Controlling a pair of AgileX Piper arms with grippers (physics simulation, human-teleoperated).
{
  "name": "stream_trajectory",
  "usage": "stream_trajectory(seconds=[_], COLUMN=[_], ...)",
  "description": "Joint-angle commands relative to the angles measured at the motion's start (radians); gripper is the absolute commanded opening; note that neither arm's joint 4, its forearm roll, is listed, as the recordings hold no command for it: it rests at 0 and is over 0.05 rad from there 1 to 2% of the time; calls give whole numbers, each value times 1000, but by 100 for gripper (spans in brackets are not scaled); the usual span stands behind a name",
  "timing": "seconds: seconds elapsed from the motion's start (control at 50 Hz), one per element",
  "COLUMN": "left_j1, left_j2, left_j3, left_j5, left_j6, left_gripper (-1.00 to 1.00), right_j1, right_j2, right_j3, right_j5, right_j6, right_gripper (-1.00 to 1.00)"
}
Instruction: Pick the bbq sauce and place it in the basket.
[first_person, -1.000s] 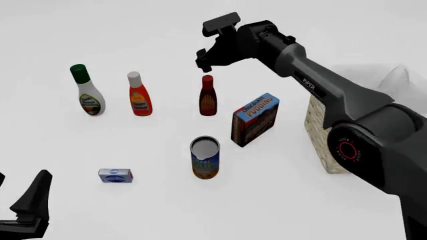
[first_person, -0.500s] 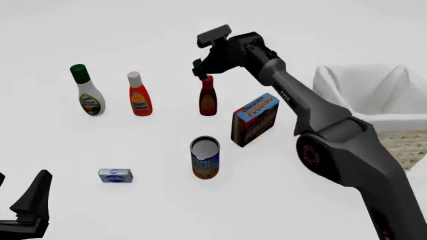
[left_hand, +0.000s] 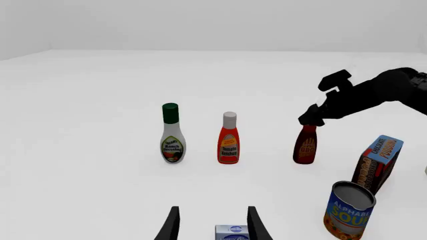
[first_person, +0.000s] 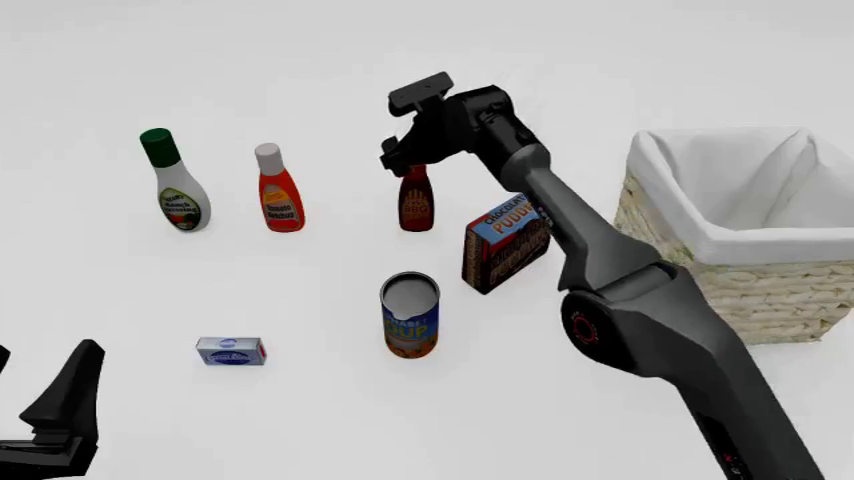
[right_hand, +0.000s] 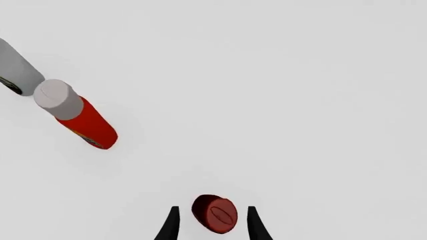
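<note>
The bbq sauce (first_person: 415, 203) stands upright on the white table (first_person: 200, 80), third in a row with the ranch bottle (first_person: 175, 185) and the ketchup (first_person: 278, 192) to its left; its orange-brown label is too small to read. The right gripper (first_person: 400, 163) hangs directly over the sauce, its tips at the level of the red cap. In the right wrist view the cap (right_hand: 215, 214) sits between the two spread fingers (right_hand: 171, 226) with a gap on each side, so the gripper is open around the cap and not pinching it. The ranch bottle is white with a green cap, and its label reads "Ranch Dressing" in the left wrist view; the ketchup is orange-red with a white cap, labelled "Tomato Ketchup". Just right of the sauce and a little nearer the camera stands a tilted box (first_person: 507, 243) marked "CHOCOLATE PUDDING". In front of the sauce is an open-topped can (first_person: 410, 315) whose label reads "ALPHABET SOUP". A small blue-and-white box (first_person: 230, 351) lies nearer the left arm; its writing is unreadable. The basket (first_person: 742, 268) sits at the right of the table, well apart from the sauce, white cloth folded over its rim. The left gripper (left_hand: 211, 227) stays low near the table's near edge, its fingers spread and holding nothing.
</note>
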Motion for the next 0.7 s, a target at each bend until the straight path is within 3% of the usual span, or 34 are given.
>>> stream_trajectory(seconds=[0.02,0.6,0.62,0.7], left_j1=[0,0,0,0], left_j2=[0,0,0,0], left_j3=[0,0,0,0], left_j5=[0,0,0,0], left_j6=[0,0,0,0], left_gripper=[100,100,100,100], right_j1=[3,8,9,7], right_j2=[44,66,65,59], right_j3=[-46,-36,-36,-38], right_j5=[19,18,18,16], right_j6=[5,7,7,8], right_gripper=[100,100,-100,-100])
